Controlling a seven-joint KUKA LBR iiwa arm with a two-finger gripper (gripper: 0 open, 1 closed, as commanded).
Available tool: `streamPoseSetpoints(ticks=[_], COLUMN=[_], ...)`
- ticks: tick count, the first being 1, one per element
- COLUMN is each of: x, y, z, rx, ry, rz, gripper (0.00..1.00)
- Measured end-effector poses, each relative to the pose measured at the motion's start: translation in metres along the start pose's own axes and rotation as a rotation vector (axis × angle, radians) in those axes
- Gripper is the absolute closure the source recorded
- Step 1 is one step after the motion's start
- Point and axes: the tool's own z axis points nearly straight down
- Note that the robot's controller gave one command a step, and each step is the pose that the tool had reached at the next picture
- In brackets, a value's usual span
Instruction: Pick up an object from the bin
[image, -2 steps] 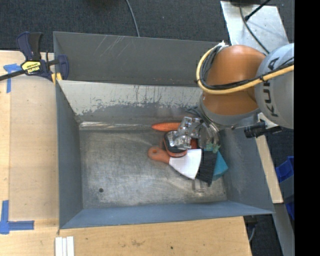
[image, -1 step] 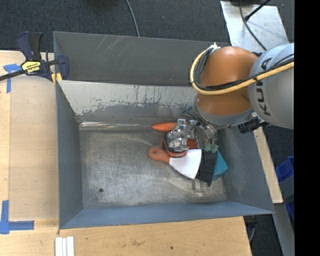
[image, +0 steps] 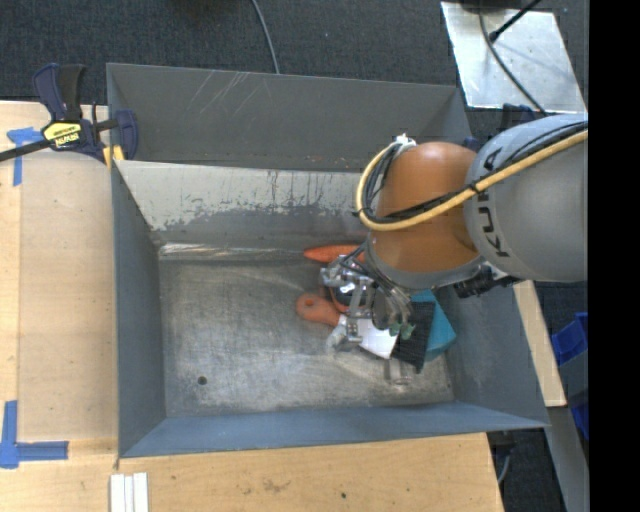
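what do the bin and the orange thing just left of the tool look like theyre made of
Bin: grey sheet metal with a dull finish, judging by the dark streaks and scuffs on its back wall and its worn floor. Orange thing left of the tool: probably plastic or rubber, going by its even, saturated colour and smooth rounded shape. Which of the two is not clear.

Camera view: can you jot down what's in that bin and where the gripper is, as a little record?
bin: grey metal
gripper: low at the floor's right side, among a small heap
beside it: orange piece, white piece, black piece, blue piece
by back wall: second orange piece
holding anything: cannot tell
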Motion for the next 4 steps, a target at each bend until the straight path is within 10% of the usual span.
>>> streamPoseSetpoints(ticks=[2, 3, 4], x=[0.004, -0.057, -0.057], y=[-0.002, 0.003, 0.004], z=[-0.006, 0.056, 0.056], rx=[0.000, -0.001, -0.001], ry=[-0.003, 0.004, 0.003], rz=[-0.051, 0.010, 0.010], gripper=[0.00, 1.00, 1.00])
